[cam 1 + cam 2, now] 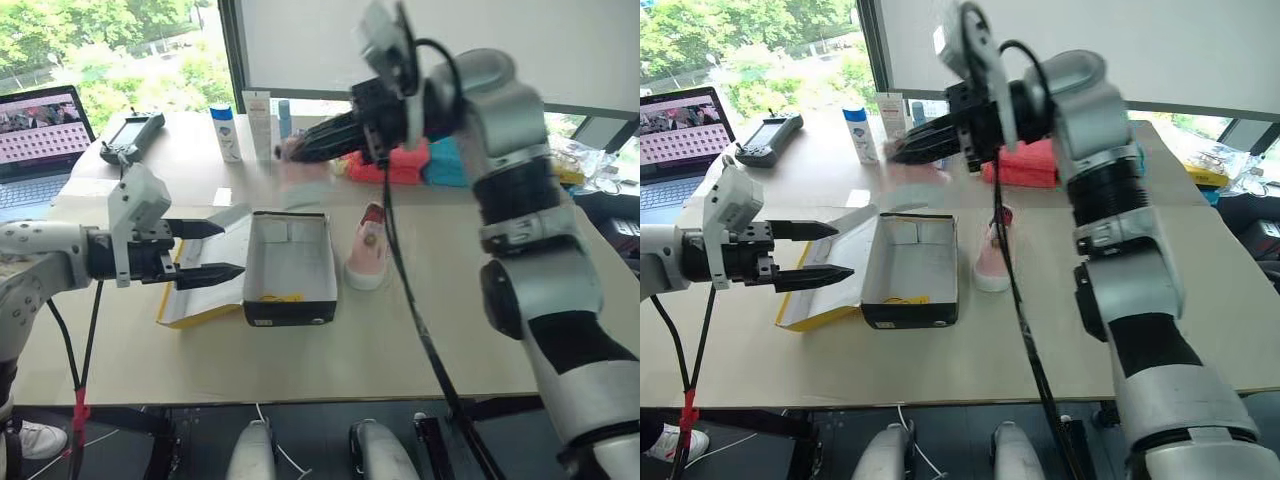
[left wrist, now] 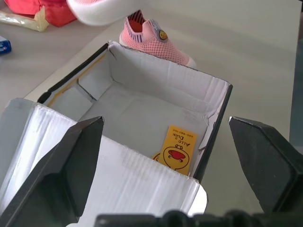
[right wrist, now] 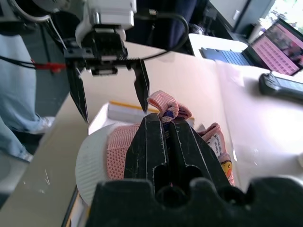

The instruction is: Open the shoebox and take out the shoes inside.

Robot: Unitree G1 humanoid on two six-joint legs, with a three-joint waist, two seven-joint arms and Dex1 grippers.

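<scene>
The shoebox [image 1: 290, 268] lies open near the middle of the pale table [image 1: 420, 340], its yellow lid [image 1: 195, 285] folded flat out to our left and its white inside showing. We see a small yellow card with a duck face [image 2: 177, 150] on the box floor, and no shoe inside.

One pink shoe [image 1: 368, 245] stands on the table just beside the box's right wall, heel opening up. The other pink shoe [image 3: 156, 142] hangs in the air above the far end of the box: our right gripper [image 3: 165, 124] has its two black fingers pressed together on the fabric at the shoe's collar, with the white sole turned outward. From the head camera that arm reaches across, raised over the table, and the shoe it carries appears as a pale pink blur [image 1: 295, 165].

Our left gripper [image 1: 212, 250] hovers above the folded-out lid at the box's left side, its fingers spread wide and holding nothing.

Farther back on the table we see a red pouch [image 1: 395, 165] and a teal pouch [image 1: 445, 160] side by side, a white tube with a blue cap [image 1: 226, 130], a white carton [image 1: 259, 122], and a dark handheld device [image 1: 132, 135]. An open laptop [image 1: 40, 135] sits at the far left corner.
</scene>
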